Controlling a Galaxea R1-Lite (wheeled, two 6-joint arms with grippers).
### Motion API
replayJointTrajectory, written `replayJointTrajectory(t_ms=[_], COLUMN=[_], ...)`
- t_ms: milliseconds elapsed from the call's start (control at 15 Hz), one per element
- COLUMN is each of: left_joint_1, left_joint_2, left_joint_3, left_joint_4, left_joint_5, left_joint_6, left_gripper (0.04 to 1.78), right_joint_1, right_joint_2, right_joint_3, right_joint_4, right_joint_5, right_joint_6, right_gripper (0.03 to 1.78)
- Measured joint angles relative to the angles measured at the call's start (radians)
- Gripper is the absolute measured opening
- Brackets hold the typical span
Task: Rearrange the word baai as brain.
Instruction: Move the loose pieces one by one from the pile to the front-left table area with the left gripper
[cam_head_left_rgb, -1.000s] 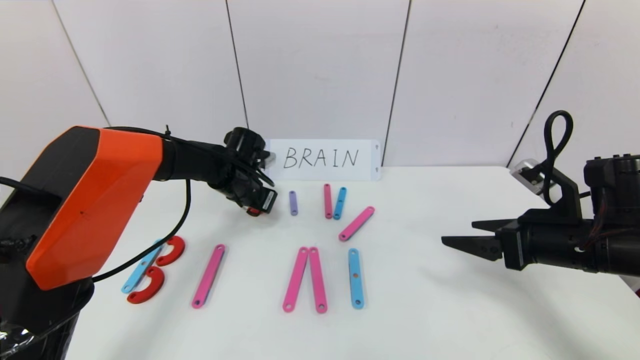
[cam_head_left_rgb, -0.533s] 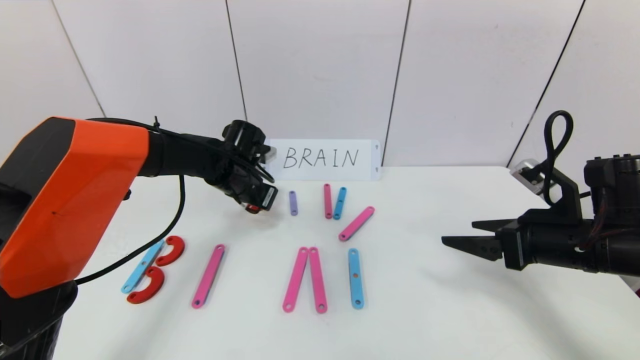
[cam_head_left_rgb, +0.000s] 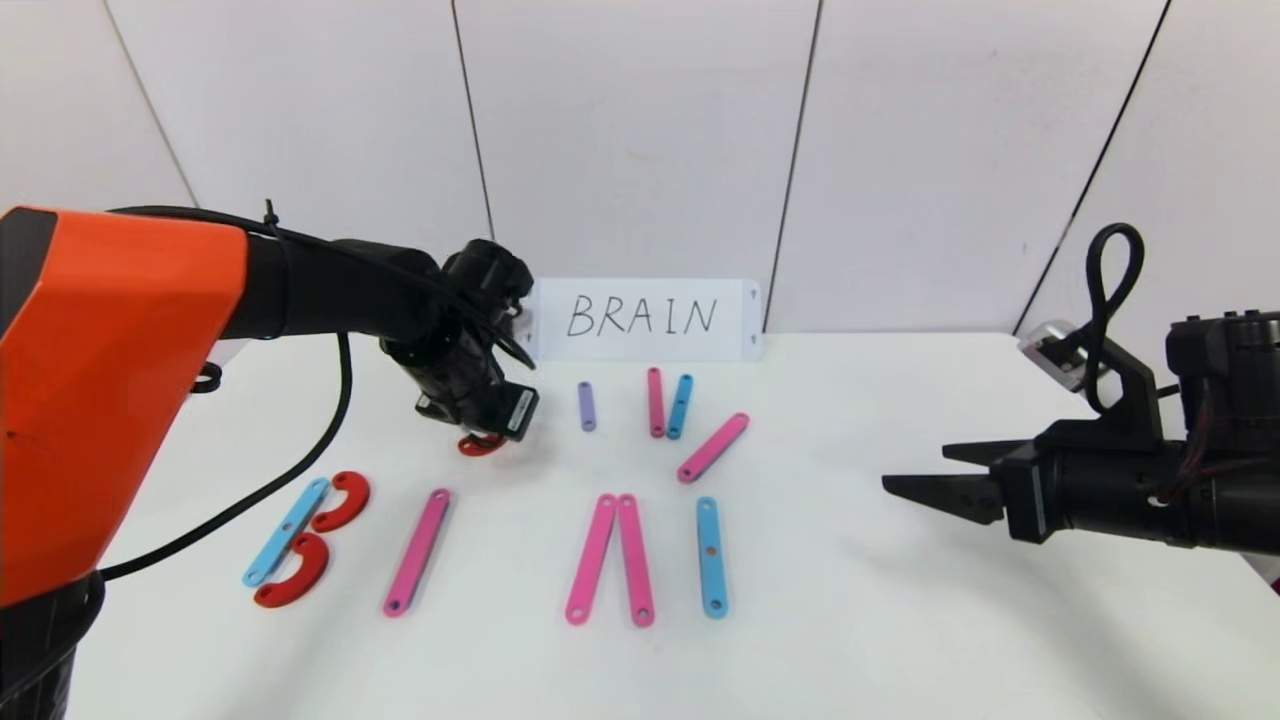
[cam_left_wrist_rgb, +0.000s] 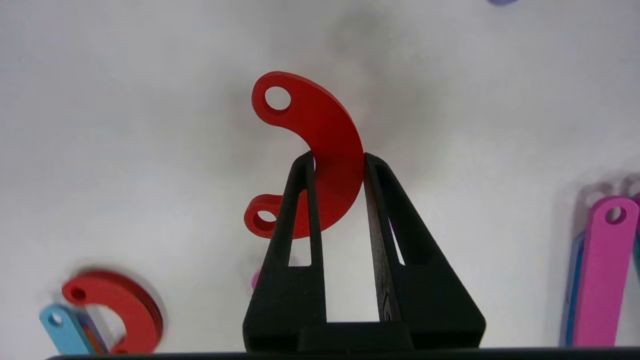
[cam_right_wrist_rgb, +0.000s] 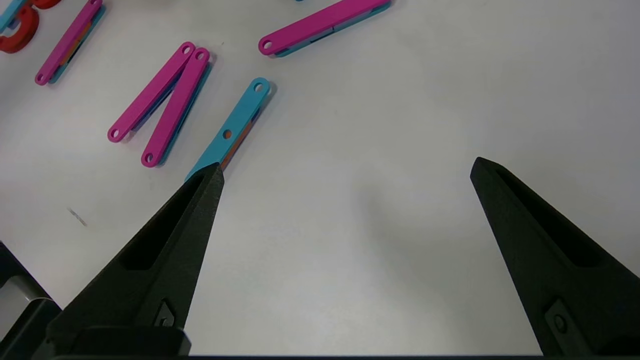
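Left wrist view: flat red C-curve (cam_left_wrist_rgb: 330, 165).

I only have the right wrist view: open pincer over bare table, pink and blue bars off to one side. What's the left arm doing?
Observer: The left pincer is shut on a red C-shaped flat plastic curve, gripped at mid-arc.
Operator: Where over the table?
Observer: In the head view it's at the back, left of the short purple plastic bar, in front of the white card with BRAIN handwritten.
Operator: Is the B intact?
Observer: Yes: a long blue plastic bar with two red curves beside it, front left.
Operator: Next to the B?
Observer: One long pink plastic bar alone.
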Motion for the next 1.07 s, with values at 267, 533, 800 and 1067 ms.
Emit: replayJointTrajectory(t_ms=[267, 533, 800, 1067], left_joint_1=[-0.028, -0.04, -0.043, -0.045], left_joint_2=[-0.022, -0.01, 0.024, 0.051], left_joint_3=[-0.013, -0.029, -0.032, -0.05], left_joint_4=[0.144, 0.211, 0.214, 0.227], left_joint_5=[0.032, 0.037, 0.037, 0.037], left_joint_6=[-0.182, -0.301, -0.37, -0.412], left_gripper=[0.3, 0.3, 0.3, 0.3], right_joint_1=[0.007, 0.009, 0.009, 0.009], right_joint_2=[0.001, 0.002, 0.003, 0.006], right_joint_3=[0.003, 0.003, 0.003, 0.003], right_joint_4=[0.0, 0.0, 0.0, 0.0], right_joint_5=[-0.014, -0.015, -0.015, -0.015], right_joint_6=[-0.001, -0.001, -0.001, -0.001], right_gripper=[1.73, 1.73, 1.73, 1.73])
